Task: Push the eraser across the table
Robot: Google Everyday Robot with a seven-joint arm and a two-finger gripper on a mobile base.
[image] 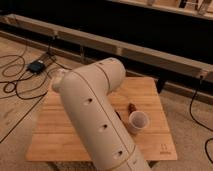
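Note:
The light-wood planked table (150,92) fills the middle of the camera view. My big white arm (95,115) runs from the bottom edge up across the table and hides much of its top. The gripper is not in view; it lies somewhere behind the arm. The black eraser does not show clearly. Only a thin dark sliver (118,114) peeks out at the arm's right edge, and I cannot tell whether it is the eraser.
A white cup (138,121) stands on the table right of the arm, with a small brown object (132,106) just behind it. A pale rounded thing (57,78) shows at the arm's left. Cables and a black box (36,66) lie on the floor at left. A long rail (125,47) runs behind.

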